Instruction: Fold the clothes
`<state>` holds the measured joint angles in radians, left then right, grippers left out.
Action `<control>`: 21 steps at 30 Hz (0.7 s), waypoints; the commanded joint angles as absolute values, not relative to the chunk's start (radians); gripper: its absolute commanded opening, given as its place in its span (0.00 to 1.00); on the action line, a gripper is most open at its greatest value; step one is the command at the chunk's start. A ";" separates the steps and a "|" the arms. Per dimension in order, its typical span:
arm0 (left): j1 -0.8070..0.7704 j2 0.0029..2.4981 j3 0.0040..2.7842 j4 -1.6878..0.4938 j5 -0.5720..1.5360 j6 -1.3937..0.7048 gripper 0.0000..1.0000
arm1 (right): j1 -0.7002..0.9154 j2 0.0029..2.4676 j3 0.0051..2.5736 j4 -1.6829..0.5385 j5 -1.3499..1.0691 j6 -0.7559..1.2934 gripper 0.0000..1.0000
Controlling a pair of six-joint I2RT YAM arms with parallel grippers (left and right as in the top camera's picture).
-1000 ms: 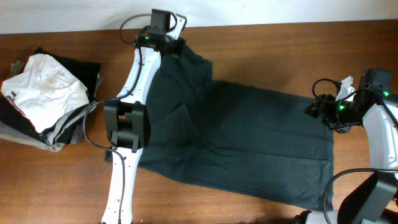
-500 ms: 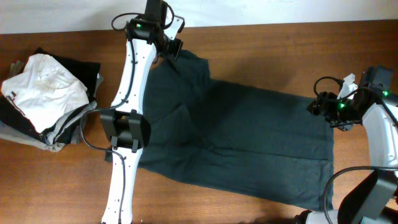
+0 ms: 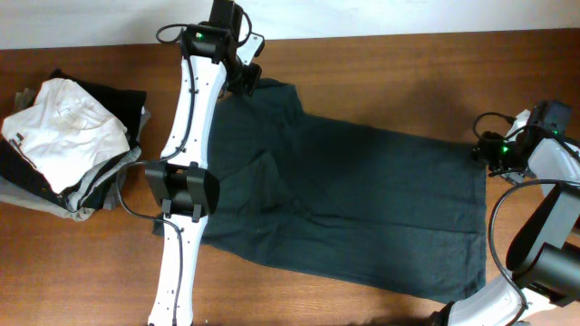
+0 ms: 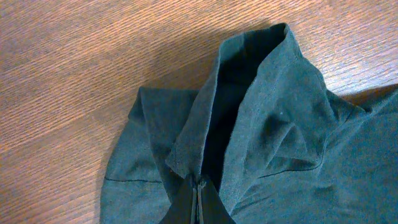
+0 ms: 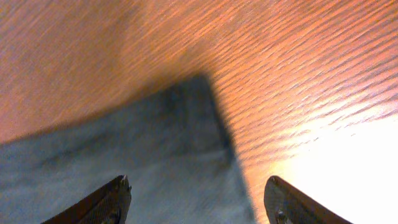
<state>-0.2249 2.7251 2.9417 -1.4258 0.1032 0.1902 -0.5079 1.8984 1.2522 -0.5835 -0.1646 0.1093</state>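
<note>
A dark teal garment (image 3: 344,204) lies spread across the wooden table. My left gripper (image 3: 246,77) is at its far left corner, shut on a pinched fold of the cloth (image 4: 205,130), which rises in a ridge above the jaws (image 4: 198,186). My right gripper (image 3: 494,149) is open at the garment's far right corner. In the right wrist view its fingers (image 5: 198,190) straddle the corner of the cloth (image 5: 155,143) without holding it.
A pile of other clothes, white (image 3: 63,122) on top of black and grey, sits at the table's left edge. The table's far edge meets a white wall (image 3: 408,14) just behind the left gripper.
My left gripper has drawn the sleeve corner higher. My right gripper has moved right, off the cloth's right edge to its corner.
</note>
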 commanded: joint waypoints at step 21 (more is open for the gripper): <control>-0.221 2.682 2.962 -1.464 0.081 0.211 0.01 | -0.497 2.055 1.302 -0.453 -0.258 0.133 0.04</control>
<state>-0.2249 2.7251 2.9417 -1.4559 0.0990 0.1936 -0.4900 2.0365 1.2839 -0.4229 -0.2420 0.1337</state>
